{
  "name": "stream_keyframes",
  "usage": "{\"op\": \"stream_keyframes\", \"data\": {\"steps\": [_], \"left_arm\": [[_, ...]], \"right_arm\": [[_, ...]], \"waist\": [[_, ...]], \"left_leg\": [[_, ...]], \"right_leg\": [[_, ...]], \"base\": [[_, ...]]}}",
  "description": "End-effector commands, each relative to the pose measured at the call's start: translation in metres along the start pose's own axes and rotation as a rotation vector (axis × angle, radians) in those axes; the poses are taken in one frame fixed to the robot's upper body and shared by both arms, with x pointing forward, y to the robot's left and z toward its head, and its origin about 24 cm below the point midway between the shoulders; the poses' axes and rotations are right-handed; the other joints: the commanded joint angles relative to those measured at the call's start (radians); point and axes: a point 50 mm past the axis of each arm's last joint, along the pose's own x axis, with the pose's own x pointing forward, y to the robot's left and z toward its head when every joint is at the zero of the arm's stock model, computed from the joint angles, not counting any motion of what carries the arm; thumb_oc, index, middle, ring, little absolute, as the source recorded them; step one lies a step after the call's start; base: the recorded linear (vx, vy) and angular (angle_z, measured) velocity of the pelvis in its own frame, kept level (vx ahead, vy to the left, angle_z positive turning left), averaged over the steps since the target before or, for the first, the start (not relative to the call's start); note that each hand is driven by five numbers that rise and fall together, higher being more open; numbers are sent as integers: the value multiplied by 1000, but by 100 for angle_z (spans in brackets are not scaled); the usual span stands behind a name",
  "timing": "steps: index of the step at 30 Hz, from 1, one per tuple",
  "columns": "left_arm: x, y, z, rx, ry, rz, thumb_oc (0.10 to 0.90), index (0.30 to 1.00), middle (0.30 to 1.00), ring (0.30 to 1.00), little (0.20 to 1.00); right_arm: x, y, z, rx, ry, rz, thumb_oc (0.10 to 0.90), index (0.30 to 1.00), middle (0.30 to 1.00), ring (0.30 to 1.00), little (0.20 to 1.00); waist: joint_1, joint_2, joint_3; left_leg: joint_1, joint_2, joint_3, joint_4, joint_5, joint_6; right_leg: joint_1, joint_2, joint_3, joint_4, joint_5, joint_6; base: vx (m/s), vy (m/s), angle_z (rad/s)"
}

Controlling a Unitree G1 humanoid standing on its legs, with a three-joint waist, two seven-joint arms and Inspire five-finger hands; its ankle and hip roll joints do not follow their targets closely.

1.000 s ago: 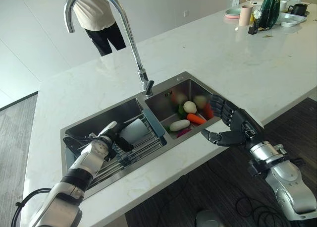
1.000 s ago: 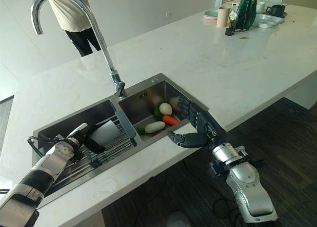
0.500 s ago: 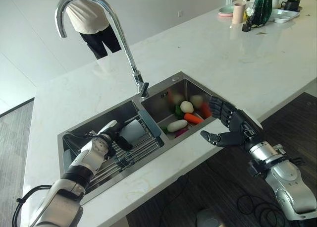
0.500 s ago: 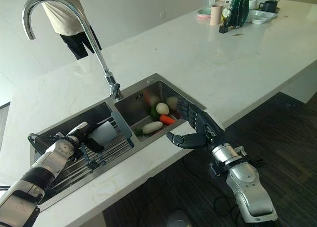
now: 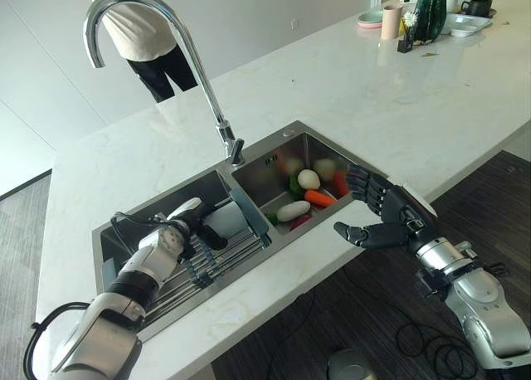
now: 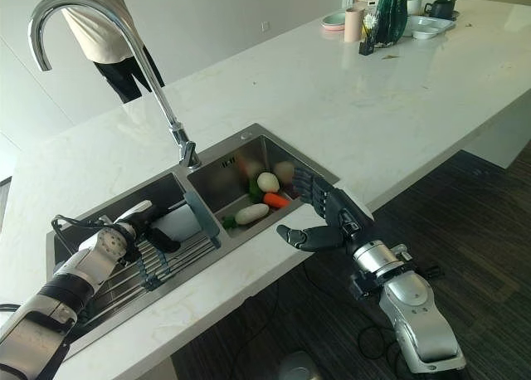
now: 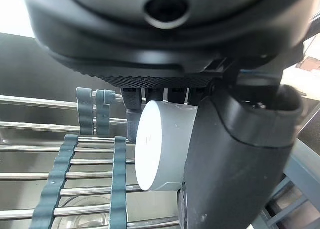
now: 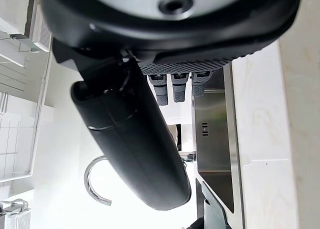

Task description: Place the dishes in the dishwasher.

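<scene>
A white cup lies on its side over the wire rack in the sink's left basin. My left hand is shut on it: in the left wrist view the thumb presses one side of the cup and the fingers curl behind it. My right hand hovers open at the front edge of the right basin, its fingers spread over the rim and holding nothing. In the right wrist view the thumb stands apart from the fingers.
Several vegetables lie in the right basin. A tall curved faucet rises behind the sink's divider. A person stands beyond the counter. Cups, plates and a dark vase stand at the counter's far right. The sink's drain lies under the rack.
The camera has shifted a little, so the whole scene sits differently. Both hands stand much as before, and the left hand has now closed on the cup.
</scene>
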Motion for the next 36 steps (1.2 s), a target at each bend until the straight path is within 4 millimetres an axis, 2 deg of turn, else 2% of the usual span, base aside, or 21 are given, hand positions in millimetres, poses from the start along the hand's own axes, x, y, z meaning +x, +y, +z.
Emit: {"op": "stream_keyframes", "data": {"steps": [1,8,14,16,19,21,29,36], "left_arm": [[-8,57,32,21,-155,221,400,300,300,300,300],[-27,65,29,-89,-250,322,400,300,300,300,300],[-60,76,27,-142,-352,435,400,300,300,300,300],[-83,78,27,-216,-434,536,400,300,300,300,300],[-100,76,27,-286,-506,626,400,300,300,300,300],[-103,75,26,-298,-519,643,400,300,300,300,300],[-150,69,29,-506,-779,883,400,300,300,300,300],[-170,65,28,-560,-879,993,400,300,300,300,300]], "right_arm": [[11,0,49,-93,-253,30,800,900,900,900,900],[6,-1,46,-88,-245,-17,800,900,900,900,900],[1,-5,47,-92,-252,-68,800,900,900,900,900],[-1,-5,49,-85,-268,-110,800,900,900,900,900],[-3,-4,48,-83,-274,-136,800,900,900,900,900],[-3,-4,48,-83,-275,-140,800,900,900,900,900],[-12,0,51,-38,-355,-227,800,900,900,900,900],[-18,3,58,-7,-448,-261,800,900,900,900,900]], "waist": [[7,-22,-43],[49,-30,-43],[96,-38,-32],[129,-48,-24],[150,-59,-21],[152,-60,-22],[199,-90,-16],[218,-103,-16]], "left_leg": [[-54,-13,-53,205,-276,43],[-73,-17,-75,205,-266,43],[-84,-22,-103,205,-262,41],[-92,-27,-126,205,-259,40],[-97,-29,-141,205,-256,40],[-98,-29,-144,205,-256,39],[-113,-34,-181,205,-252,35],[-118,-35,-199,205,-251,31]], "right_leg": [[21,4,-9,28,-145,79],[10,-6,-31,28,-138,74],[13,-21,-60,28,-143,72],[17,-30,-80,28,-146,69],[20,-36,-93,28,-149,66],[21,-37,-96,28,-150,66],[26,-49,-125,28,-158,60],[30,-52,-139,28,-163,58]], "base": [[0,0,0],[-29,-16,5],[-34,-6,12],[-42,-28,22],[-26,-21,20],[-12,-18,6],[-15,-43,12],[-19,-51,9]]}}
